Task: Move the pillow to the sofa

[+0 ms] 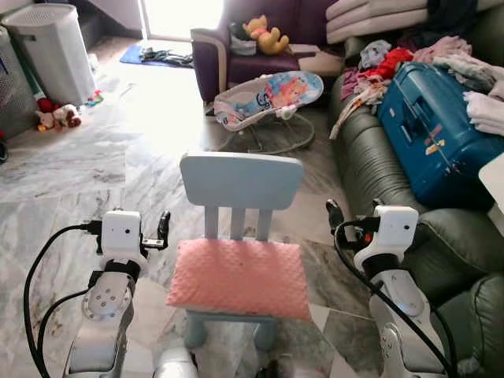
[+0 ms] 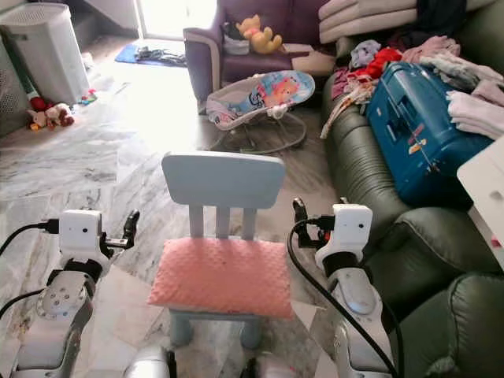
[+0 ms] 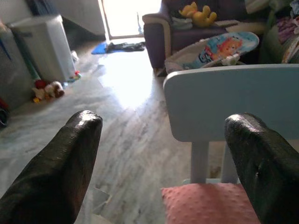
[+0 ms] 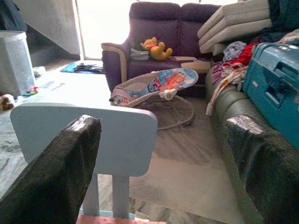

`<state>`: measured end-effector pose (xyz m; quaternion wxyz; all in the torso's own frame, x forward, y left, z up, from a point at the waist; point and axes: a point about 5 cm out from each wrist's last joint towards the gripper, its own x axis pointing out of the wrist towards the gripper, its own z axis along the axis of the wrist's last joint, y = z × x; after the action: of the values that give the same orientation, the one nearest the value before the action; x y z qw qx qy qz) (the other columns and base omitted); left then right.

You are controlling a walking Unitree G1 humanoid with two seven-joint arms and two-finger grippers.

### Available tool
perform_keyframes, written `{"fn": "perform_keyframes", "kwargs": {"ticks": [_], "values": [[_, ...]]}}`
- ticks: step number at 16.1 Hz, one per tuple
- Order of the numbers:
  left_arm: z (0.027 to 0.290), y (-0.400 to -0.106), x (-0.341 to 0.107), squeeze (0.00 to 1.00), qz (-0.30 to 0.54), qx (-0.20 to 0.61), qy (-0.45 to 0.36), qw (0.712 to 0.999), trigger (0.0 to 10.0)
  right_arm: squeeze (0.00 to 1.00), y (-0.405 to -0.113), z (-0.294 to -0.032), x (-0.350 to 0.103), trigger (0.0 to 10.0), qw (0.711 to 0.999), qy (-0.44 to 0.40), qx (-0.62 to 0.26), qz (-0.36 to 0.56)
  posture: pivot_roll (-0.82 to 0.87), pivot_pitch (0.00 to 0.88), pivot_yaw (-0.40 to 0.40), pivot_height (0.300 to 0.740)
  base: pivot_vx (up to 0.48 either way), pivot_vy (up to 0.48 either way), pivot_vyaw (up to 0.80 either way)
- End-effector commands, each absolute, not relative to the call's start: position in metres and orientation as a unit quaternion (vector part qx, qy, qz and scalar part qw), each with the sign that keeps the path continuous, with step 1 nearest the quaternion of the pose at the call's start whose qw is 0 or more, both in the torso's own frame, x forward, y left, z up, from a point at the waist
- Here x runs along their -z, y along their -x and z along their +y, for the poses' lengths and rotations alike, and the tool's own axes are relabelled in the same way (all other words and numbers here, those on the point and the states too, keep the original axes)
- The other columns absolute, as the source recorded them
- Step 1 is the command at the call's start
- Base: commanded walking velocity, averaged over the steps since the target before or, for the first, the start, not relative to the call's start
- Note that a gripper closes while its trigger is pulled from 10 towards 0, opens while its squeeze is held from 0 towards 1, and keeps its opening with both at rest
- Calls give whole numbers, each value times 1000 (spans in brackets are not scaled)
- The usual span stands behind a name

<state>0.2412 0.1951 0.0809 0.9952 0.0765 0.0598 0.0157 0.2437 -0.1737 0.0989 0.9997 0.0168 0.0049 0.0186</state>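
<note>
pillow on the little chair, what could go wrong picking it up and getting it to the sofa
The pink pillow overhangs the light blue chair's seat; both open claws, left claw and right claw, flank it, so a lopsided pinch may let it sag or nudge the chair. The green sofa carries a blue suitcase and clothes, limiting space.

Pink pillow [image 1: 239, 277] lies flat on the pale-blue chair [image 1: 240, 180] seat

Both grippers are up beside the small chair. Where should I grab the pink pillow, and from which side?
Take the pink dotted pillow by its two short ends, the left gripper and right gripper closing in from either side. It lies flat on the pale blue chair, whose backrest blocks the far edge.
</note>
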Motion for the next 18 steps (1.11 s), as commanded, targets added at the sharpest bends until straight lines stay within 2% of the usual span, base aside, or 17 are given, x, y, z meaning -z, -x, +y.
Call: {"fn": "perform_keyframes", "kwargs": {"ticks": [1,3,6,13,18], "values": [[197,-244,-83,0,50,-23,-79,995,10000,0,-246,-177,-103,10000,1000,-24,-9,-8,-13,0,-58,680,0,0,0],[197,-244,-84,0,37,-21,-58,997,10000,0,-247,-179,-105,10000,1000,-14,-5,-15,-15,0,-58,680,0,0,0],[198,-244,-82,0,41,-31,-81,995,10000,0,-247,-177,-100,10000,1000,4,0,-11,-14,0,-60,680,0,0,0],[196,-244,-78,0,55,-25,-70,996,10000,0,-247,-177,-91,10000,1000,-24,-2,11,-11,0,-59,680,0,0,0],[196,-245,-78,0,56,-22,-72,996,10000,0,-247,-176,-90,10000,999,-33,-8,13,-12,0,-56,606,0,0,0]]}}
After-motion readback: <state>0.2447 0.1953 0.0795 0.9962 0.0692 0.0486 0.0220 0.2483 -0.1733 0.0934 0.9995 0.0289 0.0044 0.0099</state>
